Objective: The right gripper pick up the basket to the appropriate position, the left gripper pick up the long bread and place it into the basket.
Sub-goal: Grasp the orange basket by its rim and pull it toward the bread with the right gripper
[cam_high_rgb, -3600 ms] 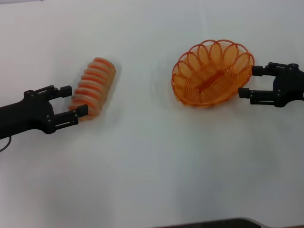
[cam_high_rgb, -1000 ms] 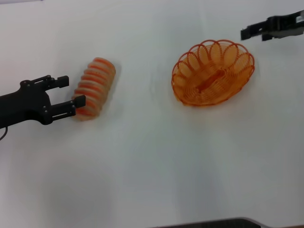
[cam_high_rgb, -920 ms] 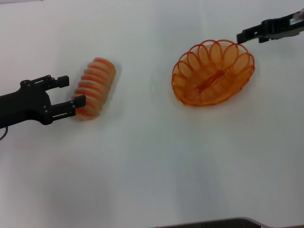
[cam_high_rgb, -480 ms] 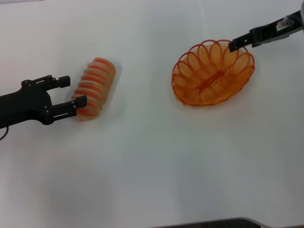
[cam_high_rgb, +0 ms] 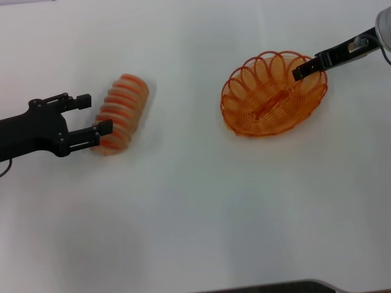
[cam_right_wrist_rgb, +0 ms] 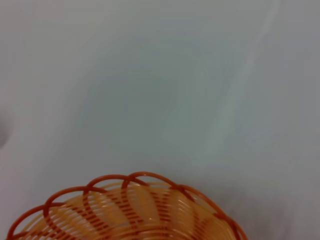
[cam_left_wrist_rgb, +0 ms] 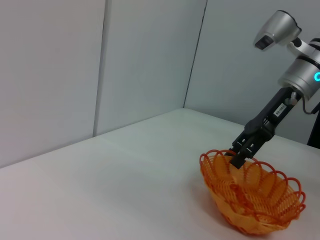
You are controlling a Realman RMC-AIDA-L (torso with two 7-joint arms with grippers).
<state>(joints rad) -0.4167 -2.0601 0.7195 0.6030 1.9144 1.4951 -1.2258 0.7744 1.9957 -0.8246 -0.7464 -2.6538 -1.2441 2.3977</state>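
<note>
Basket (cam_high_rgb: 273, 94): orange oval wire basket with a looped rim, on the white table (cam_high_rgb: 195, 207), right of centre in the head view. It sits flat on the surface, with nothing inside. Also visible in the left wrist view (cam_left_wrist_rgb: 252, 195) and, rim only, in the right wrist view (cam_right_wrist_rgb: 125, 212).

Bread (cam_high_rgb: 121, 113): ridged tan-orange loaf lying on the table at left, well apart from the basket, long axis running diagonally.

Left gripper (cam_high_rgb: 95, 114): low over the table at the left edge, arm entering from the left. Fingers are spread apart, both at the left side of the bread. Lower fingertip is above the loaf's edge; upper fingertip is just beside it. The loaf is not clamped.

Right gripper (cam_high_rgb: 299, 73): reaches in from the upper right, angled downward, tip at the far right part of the basket rim. In the left wrist view (cam_left_wrist_rgb: 237, 159) the tip is at the rim loops, dipping just inside. Finger state: open, seen edge-on.

Right arm: black link with a silver-white segment above it, visible in the left wrist view.
</note>
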